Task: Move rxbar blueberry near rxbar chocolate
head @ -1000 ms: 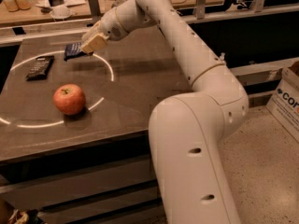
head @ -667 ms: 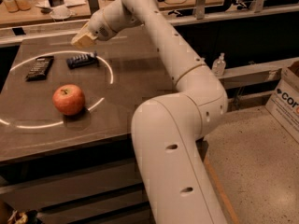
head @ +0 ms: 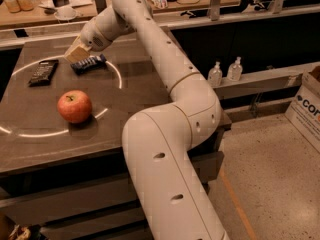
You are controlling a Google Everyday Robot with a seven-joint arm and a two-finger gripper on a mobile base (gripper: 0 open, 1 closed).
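**A:** The gripper point(head: 76, 54) sits at the left end of the blue bar point(head: 90, 63), far side of the desk point(head: 50, 145). Clamped or loose? Can't tell.

**B:** The dark bar point(head: 43, 72) lies just left of it. The wrapper lettering is unreadable. The box point(head: 305, 109), cut off at right, shows "cor".

Change over one second: the pincer point(head: 76, 55), raised off the rxbar blueberry point(head: 90, 63) a moment before, has come down to the bar's end facing the rxbar chocolate point(head: 43, 72); the arm's elbow has swung leftward over the worktop point(head: 115, 101)
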